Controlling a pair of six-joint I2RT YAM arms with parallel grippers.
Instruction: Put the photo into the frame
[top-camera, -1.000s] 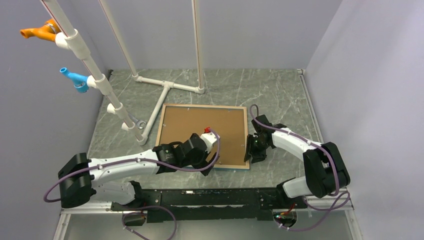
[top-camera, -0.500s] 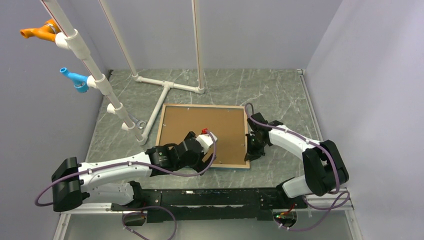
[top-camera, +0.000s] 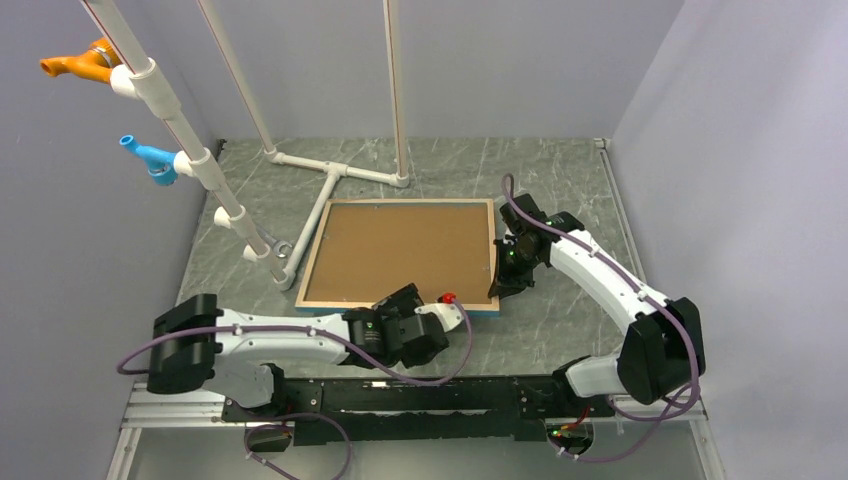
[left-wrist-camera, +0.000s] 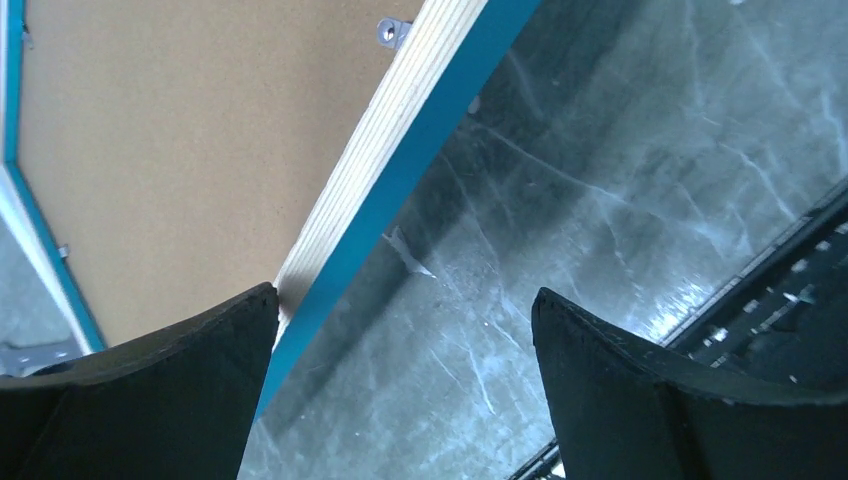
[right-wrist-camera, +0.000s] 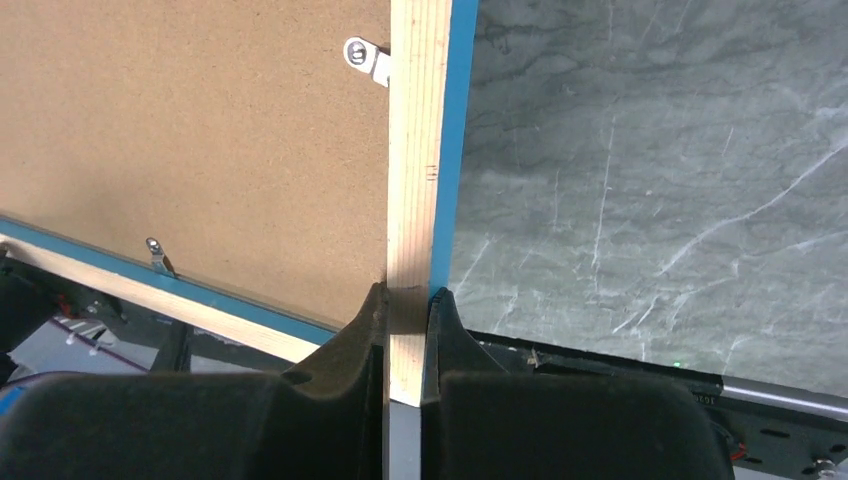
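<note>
The frame (top-camera: 400, 203) shows its light wood border and blue edge, and the brown backing board (top-camera: 400, 250) fills it. The photo is hidden. My right gripper (top-camera: 497, 285) is shut on the frame's right rail near its front corner. In the right wrist view my gripper (right-wrist-camera: 405, 295) pinches the wood rail (right-wrist-camera: 420, 150) beside the board (right-wrist-camera: 200, 130), and this side is held off the table. My left gripper (top-camera: 432, 338) is open and empty just in front of the frame's near edge. In the left wrist view it (left-wrist-camera: 405, 295) hangs over bare table beside the blue-edged rail (left-wrist-camera: 400, 110).
A white PVC pipe stand (top-camera: 335, 175) lies at the back left, close to the frame's far left corner. Slanted pipes carry an orange fitting (top-camera: 80, 62) and a blue one (top-camera: 150, 160). A black rail (top-camera: 420, 395) runs along the near edge. Walls close in on both sides.
My left gripper has turned in place by the frame's near edge. My right gripper has moved up with the frame's right side, which is now off the table.
</note>
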